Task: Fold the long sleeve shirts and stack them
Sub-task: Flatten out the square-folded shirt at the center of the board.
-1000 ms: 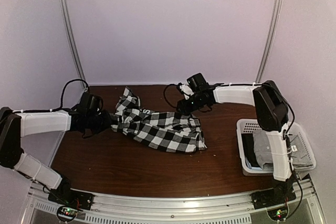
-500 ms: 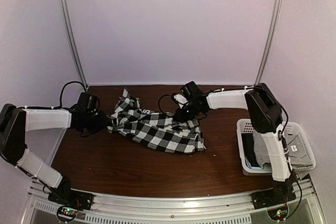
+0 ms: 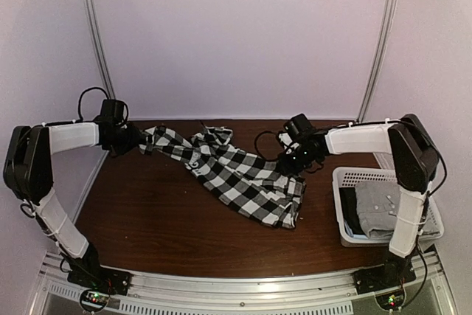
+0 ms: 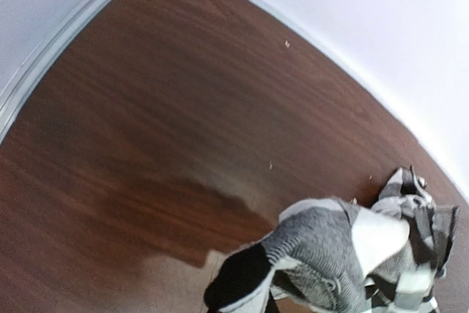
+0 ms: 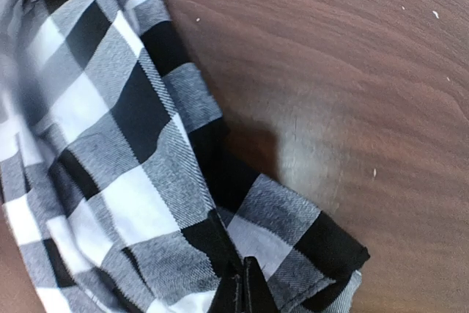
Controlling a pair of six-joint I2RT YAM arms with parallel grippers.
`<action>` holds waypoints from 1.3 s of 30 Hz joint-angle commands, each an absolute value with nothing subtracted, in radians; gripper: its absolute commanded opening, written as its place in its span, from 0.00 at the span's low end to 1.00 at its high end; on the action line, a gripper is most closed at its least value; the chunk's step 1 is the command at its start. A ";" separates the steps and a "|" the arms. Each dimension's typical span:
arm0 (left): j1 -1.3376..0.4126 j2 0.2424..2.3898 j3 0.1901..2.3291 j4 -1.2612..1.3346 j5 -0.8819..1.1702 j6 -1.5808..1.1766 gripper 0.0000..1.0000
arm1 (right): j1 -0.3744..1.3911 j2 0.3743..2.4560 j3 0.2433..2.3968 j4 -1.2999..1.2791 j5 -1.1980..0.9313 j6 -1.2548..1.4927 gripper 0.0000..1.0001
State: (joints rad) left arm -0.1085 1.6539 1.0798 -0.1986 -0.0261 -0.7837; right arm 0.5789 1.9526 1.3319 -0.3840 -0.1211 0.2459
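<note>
- In the last second the right pincer (image 3: pixel 290 162) has clamped shut on the checked shirt (image 3: pixel 236 175). Both arms have drawn apart, stretching it across the far half of the surface (image 3: pixel 147 219).
- Spreading looks under way; folding not yet begun.
- The left pincer (image 3: pixel 139 142), closed on the shirt's other end, sits near the far left corner. Both forearms reach low and level.

A white lattice basket (image 3: pixel 360 175) stood at the right edge of the dark brown table (image 3: pixel 162 219). Small pale specks (image 5: pixel 435 14), perhaps lint, dotted the wood. A pale wall (image 3: pixel 236 35) rose behind.
</note>
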 commanded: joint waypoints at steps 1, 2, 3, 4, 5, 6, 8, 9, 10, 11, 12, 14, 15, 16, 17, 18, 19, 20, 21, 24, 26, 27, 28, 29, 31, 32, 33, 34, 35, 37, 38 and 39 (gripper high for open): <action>-0.041 1.748 1.280 -0.225 -0.015 -0.699 0.00 | 0.625 1.772 1.201 -0.389 -0.132 0.298 0.00; -0.025 1.770 1.319 -0.230 -0.012 -0.691 0.00 | 0.633 1.744 1.176 -0.386 -0.150 0.304 0.00; -0.011 1.795 1.364 -0.231 -0.002 -0.680 0.00 | 0.638 1.719 1.159 -0.385 -0.167 0.310 0.00; 0.009 1.820 1.415 -0.241 0.016 -0.671 0.00 | 0.645 1.702 1.146 -0.384 -0.179 0.318 0.00; 0.025 1.851 1.472 -0.264 0.034 -0.664 0.00 | 0.653 1.691 1.138 -0.384 -0.185 0.327 0.00; 0.035 1.881 1.532 -0.283 0.039 -0.657 0.00 | 0.659 1.685 1.134 -0.384 -0.185 0.333 0.00; 0.047 1.933 1.641 -0.311 0.044 -0.634 0.00 | 0.666 1.687 1.137 -0.391 -0.188 0.346 0.00; 0.051 1.961 1.704 -0.335 0.048 -0.624 0.00 | 0.673 1.692 1.143 -0.398 -0.194 0.352 0.00; 0.055 1.996 1.771 -0.363 0.052 -0.614 0.00 | 0.684 1.697 1.151 -0.402 -0.201 0.357 0.00; 0.060 2.030 1.843 -0.395 0.054 -0.606 0.00 | 0.701 1.702 1.160 -0.407 -0.209 0.362 0.00; 0.063 2.062 1.906 -0.425 0.055 -0.599 0.00 | 0.722 1.707 1.174 -0.413 -0.219 0.363 0.00; 0.074 2.120 2.009 -0.459 0.065 -0.591 0.00 | 0.772 1.715 1.210 -0.424 -0.239 0.359 0.00; 0.081 2.144 2.049 -0.471 0.073 -0.588 0.00 | 0.797 1.717 1.224 -0.424 -0.257 0.356 0.00; 0.090 2.167 2.091 -0.487 0.076 -0.588 0.00 | 0.817 1.715 1.235 -0.419 -0.285 0.358 0.00; 0.095 2.187 2.125 -0.501 0.082 -0.584 0.00 | 0.831 1.712 1.246 -0.411 -0.316 0.359 0.00; 0.100 2.209 2.157 -0.511 0.093 -0.579 0.00 | 0.841 1.707 1.260 -0.411 -0.331 0.355 0.00; 0.104 2.228 2.188 -0.526 0.113 -0.573 0.00 | 0.843 1.702 1.276 -0.424 -0.319 0.348 0.00; 0.104 2.241 2.202 -0.537 0.119 -0.569 0.00 | 0.836 1.699 1.295 -0.452 -0.253 0.336 0.00; 0.104 2.248 2.203 -0.541 0.123 -0.563 0.00 | 0.819 1.698 1.316 -0.482 -0.203 0.317 0.00; 0.104 2.248 2.171 -0.542 0.128 -0.551 0.00 | 0.691 1.719 1.398 -0.581 -0.082 0.279 0.00; 0.104 2.242 2.149 -0.541 0.125 -0.541 0.00 | 0.602 1.729 1.447 -0.611 0.007 0.259 0.00; 0.104 2.237 2.140 -0.541 0.119 -0.538 0.00 | 0.560 1.739 1.475 -0.620 0.052 0.253 0.00; 0.104 2.234 2.135 -0.542 0.114 -0.532 0.00 | 0.514 1.749 1.503 -0.627 0.088 0.251 0.00; 0.104 2.231 2.133 -0.546 0.110 -0.529 0.00 | 0.475 1.765 1.532 -0.633 0.125 0.249 0.00; 0.104 2.224 2.133 -0.552 0.099 -0.521 0.00 | 0.412 1.808 1.599 -0.653 0.208 0.247 0.00; 0.106 2.222 2.133 -0.555 0.091 -0.517 0.00 | 0.385 1.835 1.650 -0.664 0.248 0.247 0.00; 0.106 2.219 2.132 -0.557 0.084 -0.513 0.00 | 0.361 1.860 1.686 -0.669 0.280 0.246 0.00; 0.107 2.217 2.134 -0.561 0.077 -0.510 0.00 | 0.340 1.899 1.718 -0.675 0.303 0.243 0.00; 0.109 2.217 2.136 -0.565 0.073 -0.509 0.00 | 0.319 1.928 1.756 -0.682 0.322 0.244 0.00; 0.117 2.217 2.135 -0.569 0.072 -0.505 0.00 | 0.278 1.986 1.820 -0.688 0.353 0.241 0.00; 0.120 2.217 2.136 -0.572 0.071 -0.501 0.00 | 0.259 2.016 1.855 -0.696 0.359 0.239 0.00; 0.126 2.217 2.137 -0.576 0.068 -0.498 0.00 | 0.236 2.044 1.892 -0.709 0.361 0.241 0.00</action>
State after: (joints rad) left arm 0.1020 2.2425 2.1376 -0.5793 0.0898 -0.5289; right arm 0.2920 1.9553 1.7817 -0.6456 0.2462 0.2546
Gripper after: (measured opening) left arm 0.023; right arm 0.007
